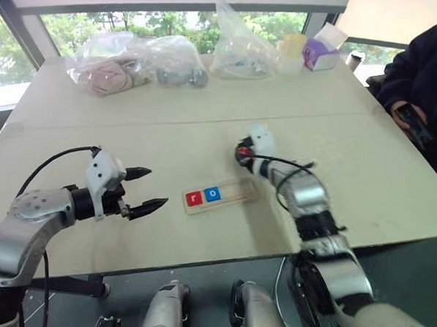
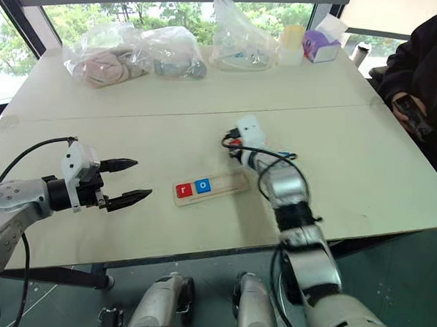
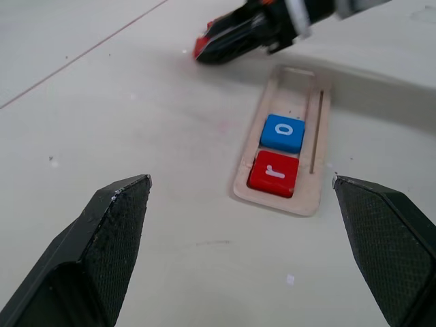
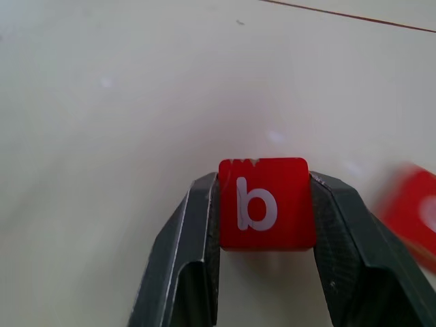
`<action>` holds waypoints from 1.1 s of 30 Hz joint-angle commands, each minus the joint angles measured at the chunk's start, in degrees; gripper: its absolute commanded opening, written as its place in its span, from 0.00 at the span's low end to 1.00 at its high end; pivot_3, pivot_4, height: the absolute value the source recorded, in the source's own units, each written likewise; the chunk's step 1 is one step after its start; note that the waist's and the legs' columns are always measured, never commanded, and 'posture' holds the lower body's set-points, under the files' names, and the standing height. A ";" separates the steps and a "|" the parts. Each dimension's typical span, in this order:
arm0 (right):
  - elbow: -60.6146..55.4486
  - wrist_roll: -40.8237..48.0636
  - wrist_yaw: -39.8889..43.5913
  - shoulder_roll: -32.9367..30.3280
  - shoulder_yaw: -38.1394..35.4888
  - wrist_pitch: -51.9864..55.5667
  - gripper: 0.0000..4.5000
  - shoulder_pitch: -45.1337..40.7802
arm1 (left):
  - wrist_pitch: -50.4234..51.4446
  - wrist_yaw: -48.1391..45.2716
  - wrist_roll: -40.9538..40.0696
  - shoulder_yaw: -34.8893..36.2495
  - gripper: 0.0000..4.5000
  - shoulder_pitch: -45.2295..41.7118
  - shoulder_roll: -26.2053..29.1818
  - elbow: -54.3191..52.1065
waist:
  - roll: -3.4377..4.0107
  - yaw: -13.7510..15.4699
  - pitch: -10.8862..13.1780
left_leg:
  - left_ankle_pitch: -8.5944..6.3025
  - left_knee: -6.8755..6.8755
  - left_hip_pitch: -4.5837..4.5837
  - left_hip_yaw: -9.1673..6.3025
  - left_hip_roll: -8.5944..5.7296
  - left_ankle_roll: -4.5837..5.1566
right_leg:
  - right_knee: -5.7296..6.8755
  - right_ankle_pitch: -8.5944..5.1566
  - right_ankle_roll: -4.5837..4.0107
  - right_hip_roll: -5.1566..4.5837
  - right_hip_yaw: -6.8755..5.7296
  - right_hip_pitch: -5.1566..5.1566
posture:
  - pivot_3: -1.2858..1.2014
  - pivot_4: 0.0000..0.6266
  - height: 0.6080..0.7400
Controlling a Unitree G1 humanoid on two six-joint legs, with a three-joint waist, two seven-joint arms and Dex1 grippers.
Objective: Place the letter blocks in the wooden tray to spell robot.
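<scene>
The wooden tray (image 1: 241, 188) lies on the table's middle. At its left end sit a red "r" block (image 1: 194, 197) and, right beside it, a blue "o" block (image 1: 212, 194); the rest of the tray is bare. Just beyond the tray's right end, my right gripper (image 1: 241, 153) is shut on a red "b" block (image 4: 262, 204), pinched by its two side edges low over the table. Another red block (image 4: 412, 211) lies blurred close beside it. My left gripper (image 1: 157, 187) hovers open to the left of the tray, pointing at it with nothing between its fingers.
Clear plastic bags (image 1: 136, 64) and a purple tissue box (image 1: 321, 53) stand along the table's far side. A person in a dark sleeve (image 1: 428, 86) sits at the right edge. The table's front edge (image 1: 199, 261) runs just below the tray.
</scene>
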 commanded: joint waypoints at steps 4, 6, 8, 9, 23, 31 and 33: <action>-31.75 3.84 -0.89 -5.51 -4.83 22.30 0.27 9.40 | -1.75 -1.74 0.58 -2.31 1.00 -2.42 -0.23 0.78 | -0.05 -0.38 -0.04 | -0.01 -0.01 -0.02 0.01 0.07 -0.01 | 0.02 -0.05 0.06 0.20 -0.01 -0.09 | 0.52 0.24 0.89; -36.60 4.35 -1.85 -5.44 -5.77 26.35 0.27 13.30 | -1.83 -1.93 0.74 -3.22 1.00 -3.86 -0.73 1.66 | -0.04 -0.34 -0.03 | -0.01 -0.06 -0.02 -0.01 0.08 -0.01 | 0.05 -0.06 0.04 0.25 -0.04 -0.13 | 0.52 0.24 0.89; -38.87 4.16 -3.43 -4.52 -6.36 28.40 0.27 16.08 | -1.84 -2.23 0.82 -3.88 1.00 -4.91 -1.10 2.21 | -0.04 -0.41 -0.03 | -0.01 -0.06 -0.03 -0.01 0.09 -0.02 | 0.05 -0.03 0.01 0.25 -0.04 -0.17 | 0.52 0.24 0.89; -39.49 4.15 -4.16 -4.01 -6.42 29.06 0.27 17.04 | -1.95 -2.39 0.95 -4.16 1.00 -5.21 -1.19 2.43 | -0.04 -0.47 -0.03 | -0.01 -0.06 -0.03 0.01 0.09 -0.03 | 0.04 -0.02 -0.01 0.24 -0.04 -0.17 | 0.52 0.24 0.89; -31.37 3.54 -9.88 -1.12 -4.34 20.70 0.27 19.57 | -2.13 -2.63 1.48 -4.45 1.00 -5.33 -1.06 2.07 | -0.05 -0.44 -0.03 | 0.00 -0.04 -0.23 0.04 0.03 -0.02 | -0.07 0.00 -0.01 0.18 -0.04 -0.29 | 0.52 0.24 0.89; -29.33 6.18 -3.60 -6.75 -1.95 18.24 0.92 17.51 | -1.40 -1.47 1.13 -3.48 1.00 -3.33 -1.00 0.10 | -0.05 -0.51 -0.03 | 0.01 -0.03 -0.21 0.03 0.04 -0.01 | -0.06 0.00 -0.01 0.20 -0.04 -0.28 | 0.52 0.24 0.89; -29.74 8.02 0.07 -10.32 -2.23 18.66 1.00 16.58 | -0.94 -1.36 0.65 -3.15 1.00 -2.93 -0.87 -0.12 | -0.06 -0.46 -0.02 | 0.01 -0.03 -0.21 0.02 0.04 -0.01 | -0.06 0.00 -0.01 0.20 -0.04 -0.29 | 0.52 0.24 0.89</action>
